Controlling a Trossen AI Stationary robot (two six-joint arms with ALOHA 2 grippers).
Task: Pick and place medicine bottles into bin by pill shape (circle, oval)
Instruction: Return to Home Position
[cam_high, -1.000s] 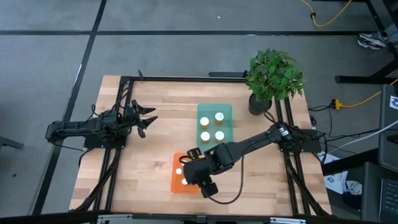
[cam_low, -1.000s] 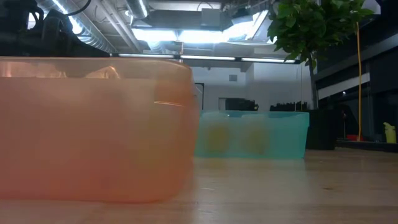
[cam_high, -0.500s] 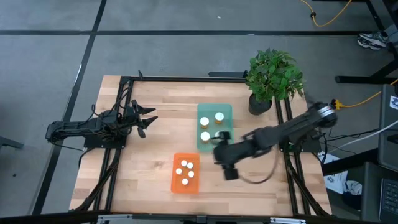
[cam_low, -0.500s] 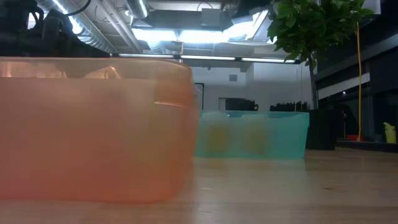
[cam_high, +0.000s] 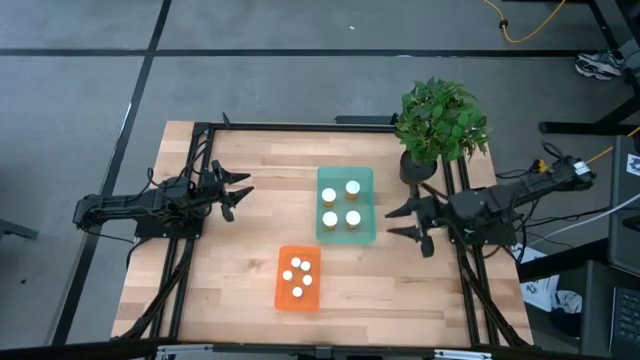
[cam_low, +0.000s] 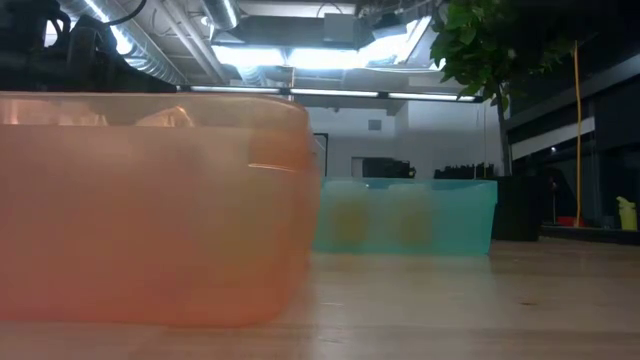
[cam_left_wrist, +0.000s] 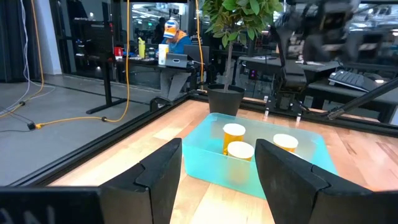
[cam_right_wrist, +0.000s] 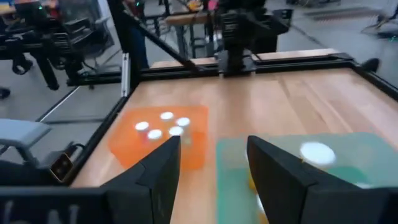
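Four white-capped orange medicine bottles (cam_high: 352, 187) stand upright in the teal bin (cam_high: 346, 232) at the table's middle; they also show in the left wrist view (cam_left_wrist: 235, 134). Several smaller-capped bottles (cam_high: 298, 277) stand in the orange bin (cam_high: 281, 297) nearer the front, and their caps show in the right wrist view (cam_right_wrist: 166, 116). My left gripper (cam_high: 240, 200) is open and empty at the table's left, facing the teal bin (cam_left_wrist: 211, 162). My right gripper (cam_high: 392, 223) is open and empty just right of the teal bin, facing both bins.
A potted plant (cam_high: 440, 125) stands at the far right corner, close behind my right arm. The low view shows the orange bin's wall (cam_low: 150, 200) up close and the teal bin (cam_low: 405, 215) behind it. Bare wood lies to the left and right of the orange bin.
My right gripper has drawn back from over the orange bin toward the table's right edge and a little toward the far edge, ending beside the teal bin. The orange bin's bottles, partly covered before, now show in full. My left arm has kept still.
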